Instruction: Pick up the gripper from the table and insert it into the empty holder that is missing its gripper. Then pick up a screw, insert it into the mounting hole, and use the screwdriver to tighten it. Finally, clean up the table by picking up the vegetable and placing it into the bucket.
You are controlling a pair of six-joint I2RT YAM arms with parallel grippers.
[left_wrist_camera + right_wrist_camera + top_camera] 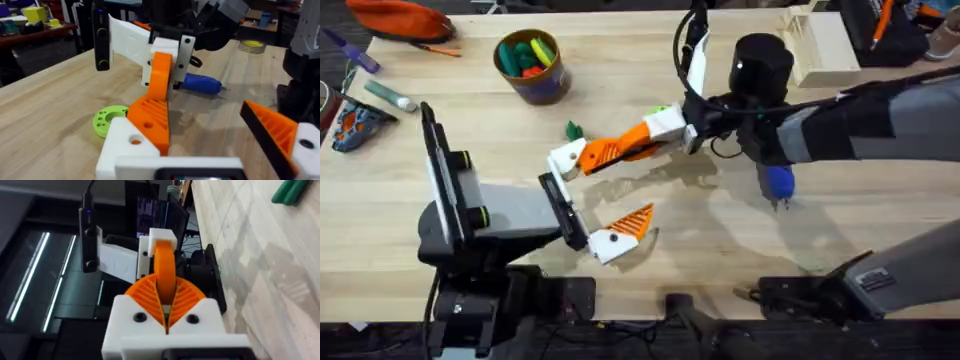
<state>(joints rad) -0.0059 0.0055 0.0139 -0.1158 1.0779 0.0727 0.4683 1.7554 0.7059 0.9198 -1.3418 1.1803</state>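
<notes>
1. Orange plastic, the gripper (605,152) sits against the empty holder (563,160), the white mount on the left arm's end, near the middle of the table (740,260).
2. The right gripper (638,140) is clamped on that orange piece, its ribbed pads (186,295) pressed to both sides in the right wrist view.
3. The left gripper (630,186) stands wide: the holder is one finger, and the other white mount with its orange finger (632,222) lies well apart from it.
4. The vegetable (574,130) lies on the wood just beside the holder, on the far side.
5. The screwdriver (778,183) lies flat under the right arm, to the right of the meeting grippers.
6. A lime green disc (107,120) with holes rests flat near the holder.
7. The bucket (532,65) stands toward the far left, coloured toys inside it.
8. A pale wooden box (820,45) sits at the far right corner.
9. The surface is light wood planking; beyond it the room is dim, with cluttered benches and a lit screen (150,212).
</notes>
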